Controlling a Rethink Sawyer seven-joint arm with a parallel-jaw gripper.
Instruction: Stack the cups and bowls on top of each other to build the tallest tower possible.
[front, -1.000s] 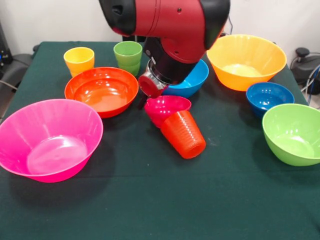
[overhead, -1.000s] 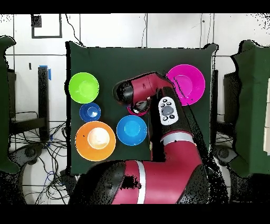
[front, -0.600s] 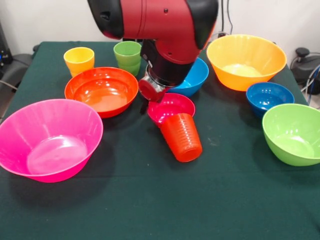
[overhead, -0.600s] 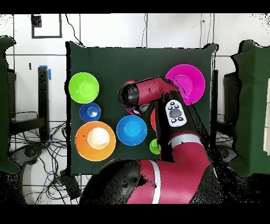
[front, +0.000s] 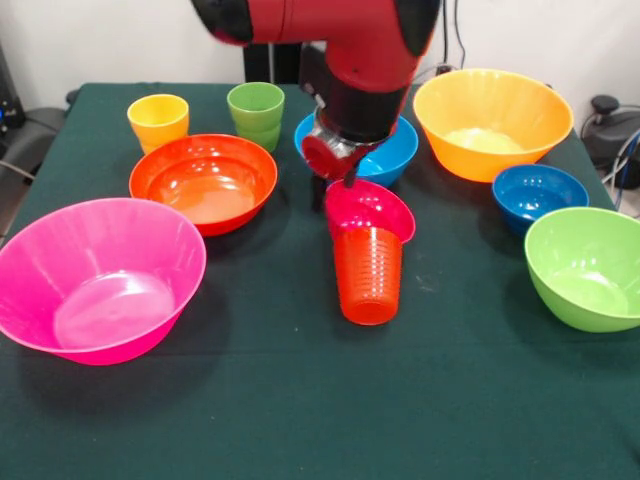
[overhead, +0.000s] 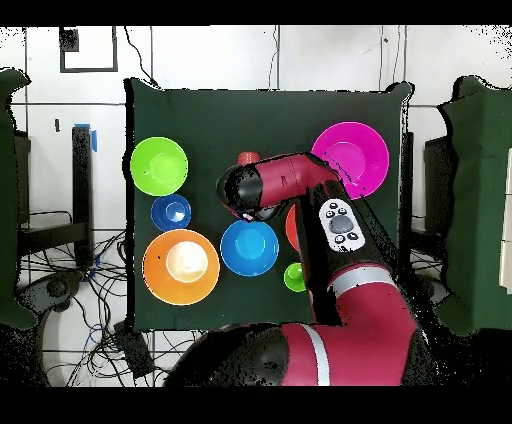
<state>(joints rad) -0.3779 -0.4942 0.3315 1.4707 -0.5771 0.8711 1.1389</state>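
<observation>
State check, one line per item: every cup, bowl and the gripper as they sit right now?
Ribbed orange-red plastic cup: on its side, in front of magenta bowl.
Small magenta plastic bowl: behind that cup.
Gripper: at magenta bowl's rim; open or shut unclear.
Yellow cup: upright, empty.
Light green cup: upright.
Large pink bowl: upright, empty.
Red-orange shallow bowl: upright, empty.
Medium blue bowl: upright, partly hidden.
Yellow-orange bowl: upright.
Small dark blue bowl: upright, empty.
Lime green bowl: upright, empty.

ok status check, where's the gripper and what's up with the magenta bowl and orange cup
Gripper at the small magenta bowl's rim, fingers unclear. Bowl behind the ribbed orange-red cup, cup on its side on the cloth. Large pink bowl empty, apart, nothing stacked there.
</observation>
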